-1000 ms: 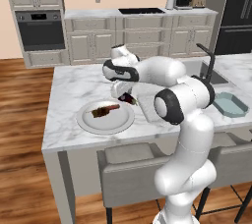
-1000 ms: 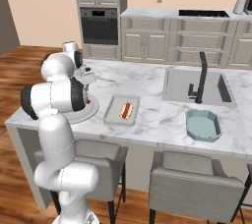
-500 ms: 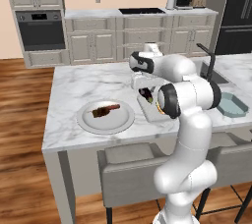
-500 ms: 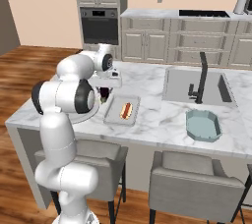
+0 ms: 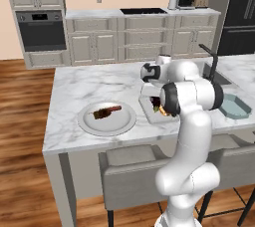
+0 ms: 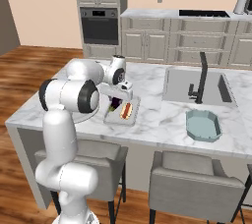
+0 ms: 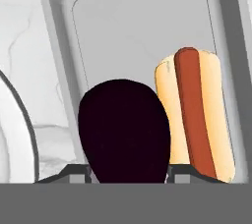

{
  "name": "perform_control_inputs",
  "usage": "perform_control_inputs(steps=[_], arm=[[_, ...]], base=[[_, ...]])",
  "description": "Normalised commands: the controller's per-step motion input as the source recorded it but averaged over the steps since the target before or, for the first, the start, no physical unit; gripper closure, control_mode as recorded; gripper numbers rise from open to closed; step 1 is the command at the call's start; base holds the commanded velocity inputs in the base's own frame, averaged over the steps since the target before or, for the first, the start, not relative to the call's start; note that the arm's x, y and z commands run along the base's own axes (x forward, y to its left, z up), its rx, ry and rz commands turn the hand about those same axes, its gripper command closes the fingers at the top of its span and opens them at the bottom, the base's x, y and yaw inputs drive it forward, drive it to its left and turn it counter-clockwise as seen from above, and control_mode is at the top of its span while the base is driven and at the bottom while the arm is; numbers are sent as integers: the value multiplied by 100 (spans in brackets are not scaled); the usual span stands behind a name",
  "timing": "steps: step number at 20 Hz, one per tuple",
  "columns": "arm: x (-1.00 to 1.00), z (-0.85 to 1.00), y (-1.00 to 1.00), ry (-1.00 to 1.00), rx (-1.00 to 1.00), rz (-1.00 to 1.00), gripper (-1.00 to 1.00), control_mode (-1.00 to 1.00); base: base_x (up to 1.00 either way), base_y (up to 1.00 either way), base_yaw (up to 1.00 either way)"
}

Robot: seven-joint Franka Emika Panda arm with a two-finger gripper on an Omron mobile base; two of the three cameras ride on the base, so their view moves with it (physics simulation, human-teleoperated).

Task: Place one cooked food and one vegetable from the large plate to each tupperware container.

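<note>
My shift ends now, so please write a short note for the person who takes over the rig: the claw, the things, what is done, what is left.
Claw: shut on a dark oval item, probably the vegetable, held over the grey container.
Grey container: holds a hot dog; the dark item is not yet released beside it.
Teal container: empty.
Plate: dark food lies on it, too small to tell what kind.
Done: hot dog placed.
Left: release the dark item into the grey container, then bring one cooked food and one vegetable to the teal container.

Cream cabinets and a wall oven line the peach wall, above wood flooring.
</note>
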Motion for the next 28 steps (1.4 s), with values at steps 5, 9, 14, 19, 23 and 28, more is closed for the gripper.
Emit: perform_control_inputs(steps=[5,9,14,19,23,28], arm=[[50,-27,-15,1,-4,-5,100,-100],[11,-8,-3,1,0,5,100,-100],[0,0,1,1,0,1,-100,-100],[0,0,0,0,0,0,-100,-100],[0,0,0,0,0,0,-100,-100],[-7,61,8,0,3,3,-100,-100]], base=[[0,0,0],[0,0,0],[0,0,0],[0,0,0],[0,0,0],[0,0,0]])
